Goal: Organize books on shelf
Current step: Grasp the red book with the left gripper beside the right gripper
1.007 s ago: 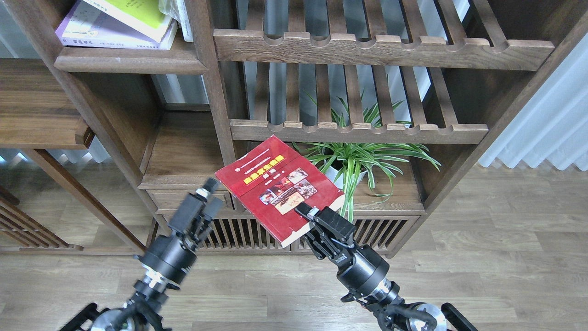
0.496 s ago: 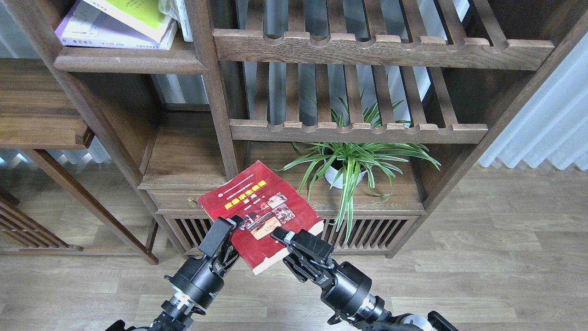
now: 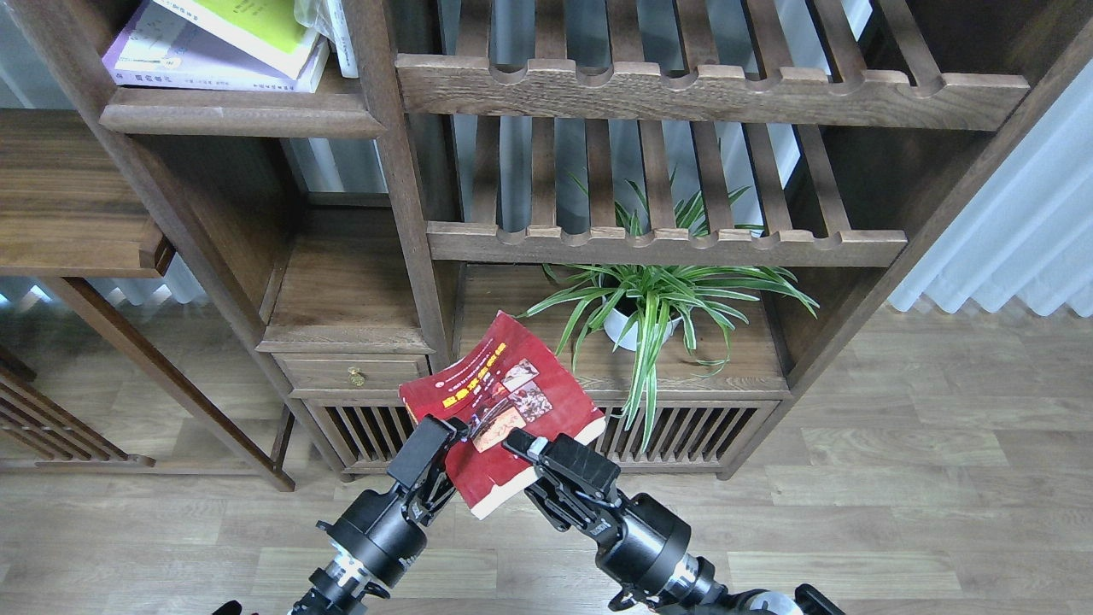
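The dark red book (image 3: 504,397) with photos on its cover is held tilted in mid-air in front of the low cabinet. My right gripper (image 3: 521,448) is shut on its lower edge. My left gripper (image 3: 446,437) presses, open, against its lower-left edge, one finger (image 3: 423,448) lying over the cover. The cover bows upward between them. The shelf (image 3: 243,115), a solid dark-brown board with a rounded front edge, is at the upper left. The pale lilac book (image 3: 205,67) lies flat on it with the yellow-green book (image 3: 256,24) stacked on top.
Two slatted racks with notched front rails (image 3: 683,94) (image 3: 666,246) fill the middle and right. A spider plant in a white pot (image 3: 653,303) stands on the low cabinet top. A small drawer (image 3: 354,374) is just left of the book. An upright post (image 3: 401,171) separates the bays.
The red book came down and left from in front of the lower rack. My left gripper moved in and pressed against its left edge; the book then turned and bowed.
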Robot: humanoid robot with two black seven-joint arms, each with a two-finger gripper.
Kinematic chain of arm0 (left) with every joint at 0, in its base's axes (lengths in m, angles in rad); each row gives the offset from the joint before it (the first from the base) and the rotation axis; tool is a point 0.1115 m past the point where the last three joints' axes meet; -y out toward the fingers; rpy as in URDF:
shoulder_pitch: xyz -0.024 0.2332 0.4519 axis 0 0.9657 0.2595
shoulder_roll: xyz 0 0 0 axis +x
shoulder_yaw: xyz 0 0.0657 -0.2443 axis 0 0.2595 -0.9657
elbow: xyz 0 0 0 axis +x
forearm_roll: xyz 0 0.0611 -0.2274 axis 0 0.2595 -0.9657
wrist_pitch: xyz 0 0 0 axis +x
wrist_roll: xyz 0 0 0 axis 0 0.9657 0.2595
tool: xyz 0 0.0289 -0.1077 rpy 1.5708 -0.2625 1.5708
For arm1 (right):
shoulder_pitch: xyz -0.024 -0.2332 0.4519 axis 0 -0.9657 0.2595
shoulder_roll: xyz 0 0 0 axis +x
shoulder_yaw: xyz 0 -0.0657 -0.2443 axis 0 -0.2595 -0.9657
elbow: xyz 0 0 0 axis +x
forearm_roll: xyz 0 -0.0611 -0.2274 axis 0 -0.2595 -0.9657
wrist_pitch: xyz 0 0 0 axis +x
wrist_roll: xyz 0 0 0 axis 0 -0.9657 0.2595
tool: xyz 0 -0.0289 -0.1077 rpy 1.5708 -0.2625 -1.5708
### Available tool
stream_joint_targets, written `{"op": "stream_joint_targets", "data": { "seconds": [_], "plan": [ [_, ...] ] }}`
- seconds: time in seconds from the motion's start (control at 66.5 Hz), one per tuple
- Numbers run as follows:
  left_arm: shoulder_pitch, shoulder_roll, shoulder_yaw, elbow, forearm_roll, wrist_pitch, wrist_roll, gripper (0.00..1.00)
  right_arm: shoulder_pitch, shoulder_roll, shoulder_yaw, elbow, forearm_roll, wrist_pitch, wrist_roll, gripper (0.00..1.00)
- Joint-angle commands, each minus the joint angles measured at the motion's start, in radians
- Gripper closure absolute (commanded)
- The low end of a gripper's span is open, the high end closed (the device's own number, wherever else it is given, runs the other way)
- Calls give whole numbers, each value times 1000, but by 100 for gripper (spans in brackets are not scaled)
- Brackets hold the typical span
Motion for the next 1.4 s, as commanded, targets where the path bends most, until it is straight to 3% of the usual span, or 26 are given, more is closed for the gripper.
{"op": "stream_joint_targets", "data": {
  "seconds": [0.0, 0.406, 0.857, 1.383],
  "plan": [
    [5, 5, -17, 0, -18, 0, -6, 1, 0, 0, 5, 0, 3, 0, 0, 94],
    [39, 78, -26, -43, -69, 0, -6, 0, 35, -60, 2, -28, 17, 0, 0, 94],
    [56, 193, 17, -60, -92, 0, -3, 1, 179, -261, -154, -72, 93, 0, 0, 94],
    [25, 243, 94, -60, -133, 0, -2, 2, 267, -264, -289, -88, 123, 0, 0, 94]
  ]
}}
